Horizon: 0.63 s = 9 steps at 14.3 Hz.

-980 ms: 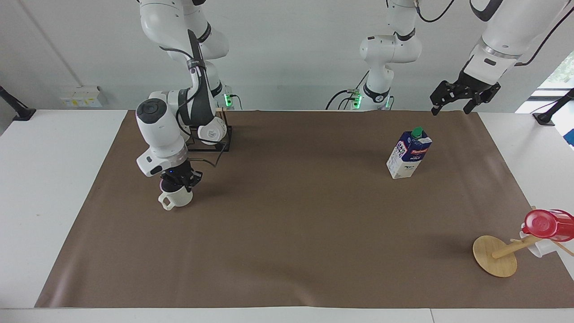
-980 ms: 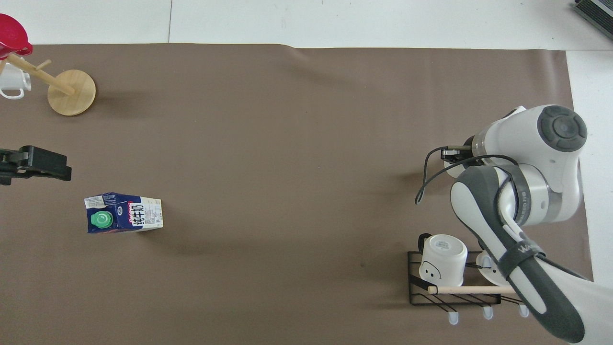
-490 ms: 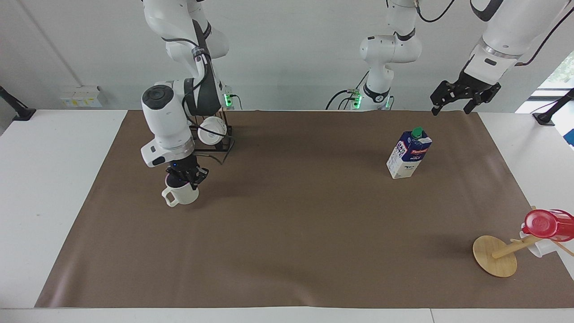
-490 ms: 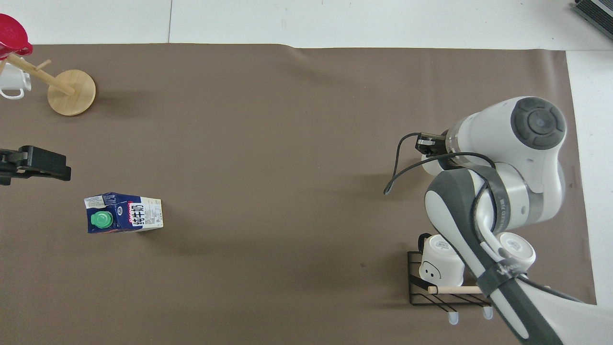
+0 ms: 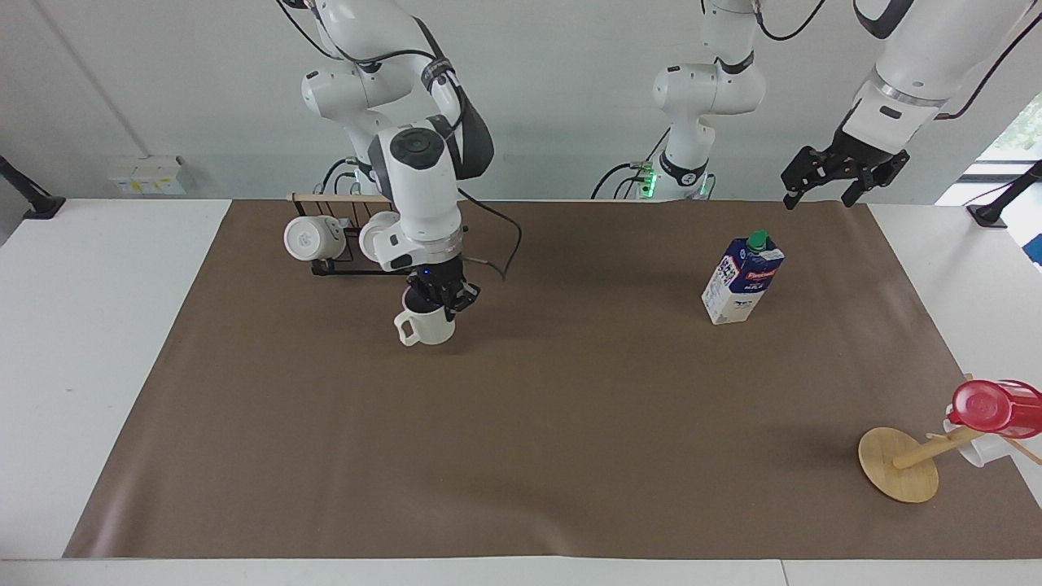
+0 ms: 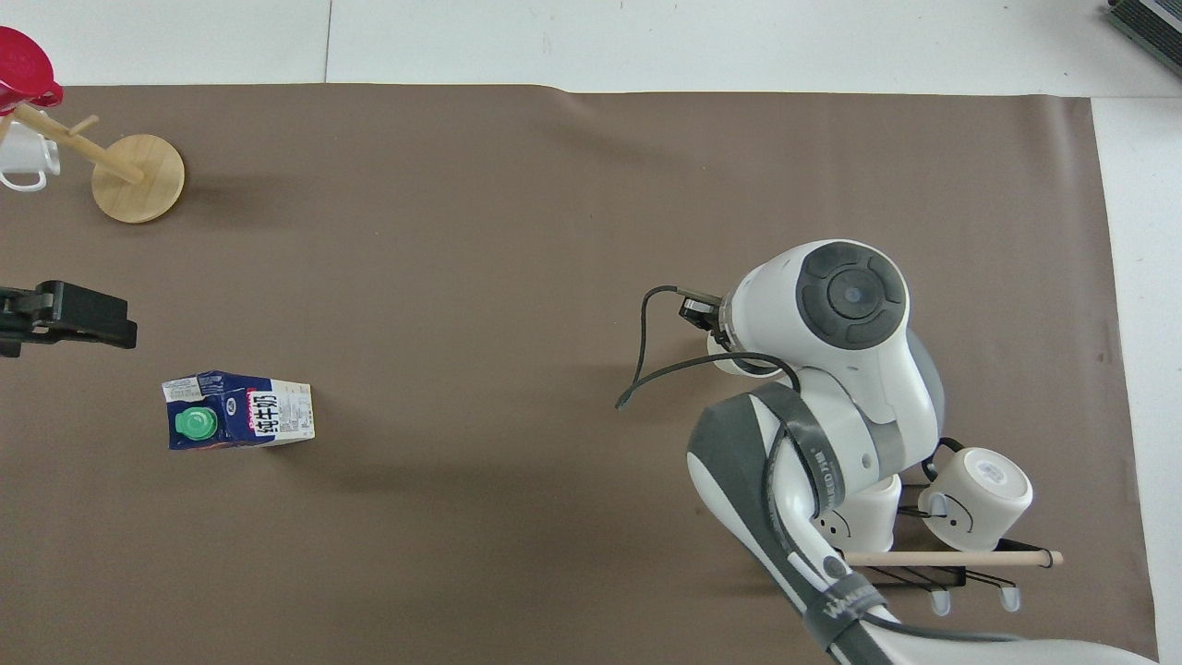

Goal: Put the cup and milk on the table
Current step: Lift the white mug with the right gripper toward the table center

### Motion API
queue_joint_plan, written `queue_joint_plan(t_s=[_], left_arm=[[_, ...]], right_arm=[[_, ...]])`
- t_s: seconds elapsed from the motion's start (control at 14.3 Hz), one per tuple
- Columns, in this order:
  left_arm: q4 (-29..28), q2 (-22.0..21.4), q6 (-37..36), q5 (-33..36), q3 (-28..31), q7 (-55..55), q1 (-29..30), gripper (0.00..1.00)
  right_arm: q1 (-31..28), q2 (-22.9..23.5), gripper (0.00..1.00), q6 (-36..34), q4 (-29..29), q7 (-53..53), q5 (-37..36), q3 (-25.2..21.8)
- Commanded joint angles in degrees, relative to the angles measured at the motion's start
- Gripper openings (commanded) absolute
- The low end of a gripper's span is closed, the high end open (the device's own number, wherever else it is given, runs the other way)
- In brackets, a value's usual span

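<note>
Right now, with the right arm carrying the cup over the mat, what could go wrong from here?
The right gripper holds the cup by its rim only, so it could tilt or slip if released too early. The mug rack with two white mugs sits close beside the right arm; a swing back could knock it. The milk carton stands upright on the mat, below the waiting left gripper, and a low move could topple it.

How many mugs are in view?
4. The cream mug hangs from the right hand above the mat. Two white mugs hang on the black rack. One white mug hangs on the wooden mug tree, partly cut off.
</note>
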Motion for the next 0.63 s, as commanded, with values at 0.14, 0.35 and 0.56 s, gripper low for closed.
queue_joint_plan(t_s=[0.14, 0.35, 0.56], left_arm=[[0.91, 0.10, -1.10, 0.34, 0.63, -0.52, -0.67, 1.00], [1.00, 0.10, -1.02, 0.34, 0.71, -0.25, -0.58, 1.00], [0.91, 0.01, -1.02, 0.34, 0.71, 0.10, -0.58, 1.00]], right_arm=[[4.82, 1.86, 0.00, 2.20, 0.48, 5.54, 0.70, 0.46], [8.34, 4.14, 0.00, 5.09, 1.26, 8.00, 0.70, 0.72], [10.89, 7.57, 0.00, 5.55, 4.77, 10.46, 0.61, 0.72]])
